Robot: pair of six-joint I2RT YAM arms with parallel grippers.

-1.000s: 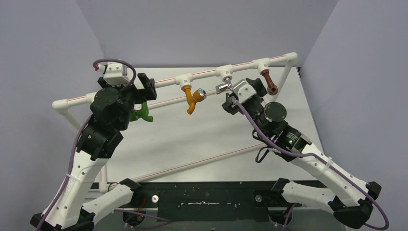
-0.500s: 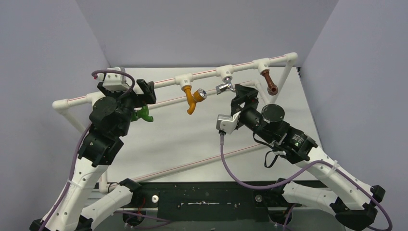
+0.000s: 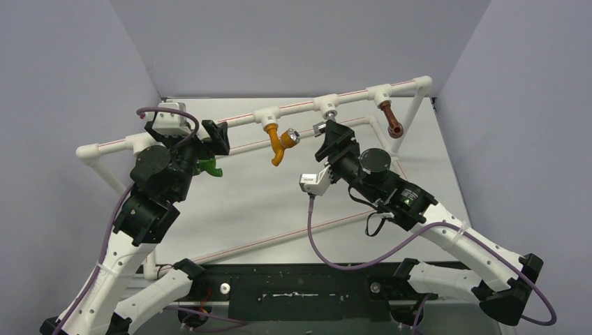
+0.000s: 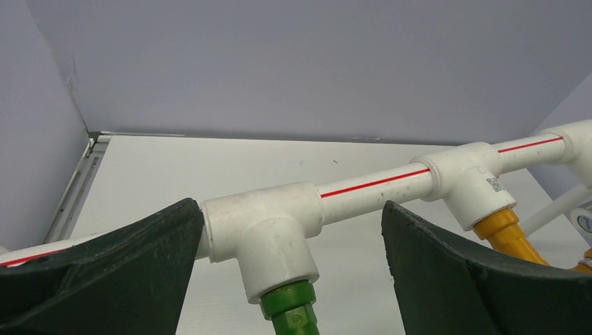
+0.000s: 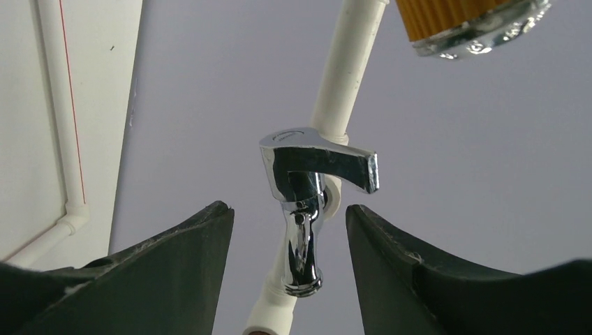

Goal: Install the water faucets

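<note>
The white pipe rail (image 3: 300,106) spans the back of the table. The left gripper (image 4: 290,216) gapes wide around the tee fitting (image 4: 269,230) above the green faucet (image 4: 292,315), holding nothing. The right gripper (image 5: 287,209) stands part open either side of the chrome faucet (image 5: 300,237) hanging from the rail, with gaps on both sides.

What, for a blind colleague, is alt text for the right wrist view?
A shiny chrome metal faucet with a lever handle, mounted on a white plastic pipe, sits untouched between the right hand's open dark fingers. An orange ribbed knob shows top right.

Shiny chrome faucet (image 5: 301,230), matt plastic pipe (image 4: 370,185)
</note>
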